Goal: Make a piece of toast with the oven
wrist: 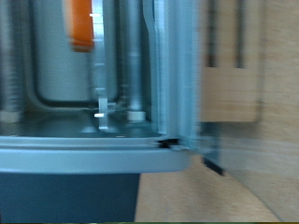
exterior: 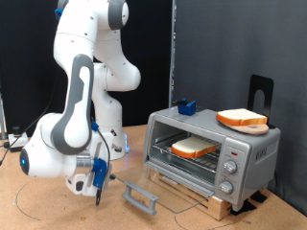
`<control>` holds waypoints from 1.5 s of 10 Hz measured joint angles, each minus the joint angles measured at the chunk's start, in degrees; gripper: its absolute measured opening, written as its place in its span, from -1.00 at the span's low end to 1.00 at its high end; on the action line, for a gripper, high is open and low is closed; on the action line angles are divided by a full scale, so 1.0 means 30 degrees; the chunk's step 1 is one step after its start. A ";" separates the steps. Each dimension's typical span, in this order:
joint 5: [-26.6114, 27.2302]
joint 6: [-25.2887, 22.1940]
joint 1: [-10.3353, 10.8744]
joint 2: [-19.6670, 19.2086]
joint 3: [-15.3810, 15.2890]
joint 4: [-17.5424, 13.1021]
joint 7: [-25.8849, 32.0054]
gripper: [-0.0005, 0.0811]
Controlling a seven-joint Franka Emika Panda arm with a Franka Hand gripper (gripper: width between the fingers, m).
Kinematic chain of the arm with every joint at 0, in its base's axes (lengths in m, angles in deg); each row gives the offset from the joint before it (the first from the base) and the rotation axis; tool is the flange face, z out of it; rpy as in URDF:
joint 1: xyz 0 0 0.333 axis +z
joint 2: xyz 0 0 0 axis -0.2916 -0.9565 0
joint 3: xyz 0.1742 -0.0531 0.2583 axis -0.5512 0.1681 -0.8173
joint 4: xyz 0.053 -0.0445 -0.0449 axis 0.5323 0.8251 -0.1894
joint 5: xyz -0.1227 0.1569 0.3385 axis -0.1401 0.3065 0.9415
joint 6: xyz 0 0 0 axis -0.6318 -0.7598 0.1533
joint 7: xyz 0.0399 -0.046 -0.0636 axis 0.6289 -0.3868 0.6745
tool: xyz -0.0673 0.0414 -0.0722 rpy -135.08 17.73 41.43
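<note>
The piece of toast [exterior: 195,148] lies flat on the wire rack [exterior: 192,155] inside the oven [exterior: 213,149], pale face up, its broad side facing the opening; a second slice [exterior: 242,119] rests on the oven's roof towards the exterior view's right, beside a small blue object [exterior: 185,106]; the glass door [exterior: 163,190] is swung fully down and lies nearly level, its handle [exterior: 140,196] at the edge farthest from the oven; the gripper [exterior: 100,182] hangs low on the exterior view's left, just beside that handle, so the toast sits to its right and higher, across the open door; the fingers point nearly sideways, and whether they are spread or closed I cannot tell, since the exterior view is too small and the wrist view shows only blurred metal edges and glass close to the camera, with no fingertip visible; nothing can be seen held between them.
</note>
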 joint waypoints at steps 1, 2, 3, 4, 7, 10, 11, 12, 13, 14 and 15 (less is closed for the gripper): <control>0.0024 -0.0997 -0.0240 0.0377 0.0001 -0.0041 0.0405 0.99; 0.0087 -0.1626 -0.0316 0.0816 -0.0003 -0.0026 0.0680 0.99; 0.0245 -0.1871 -0.0302 0.1327 -0.0093 0.0086 0.0705 0.99; 0.0403 -0.1906 -0.0199 0.1866 -0.0238 0.0314 0.0678 0.99; 0.1020 -0.0881 0.0542 0.3237 -0.0960 0.1575 0.0068 0.99; 0.1724 -0.0016 0.1036 0.4304 -0.1438 0.2663 -0.0224 0.99; 0.1755 -0.0342 0.1039 0.4710 -0.1512 0.2844 -0.0193 0.99; 0.1757 -0.0948 0.1050 0.5092 -0.1652 0.3029 -0.0178 0.99; 0.1767 -0.1470 0.1117 0.5486 -0.1826 0.3325 -0.0157 0.99; 0.1821 -0.1737 0.1193 0.5962 -0.1990 0.3683 -0.0146 0.99; 0.1928 -0.1779 0.1257 0.6522 -0.2172 0.4110 -0.0147 0.99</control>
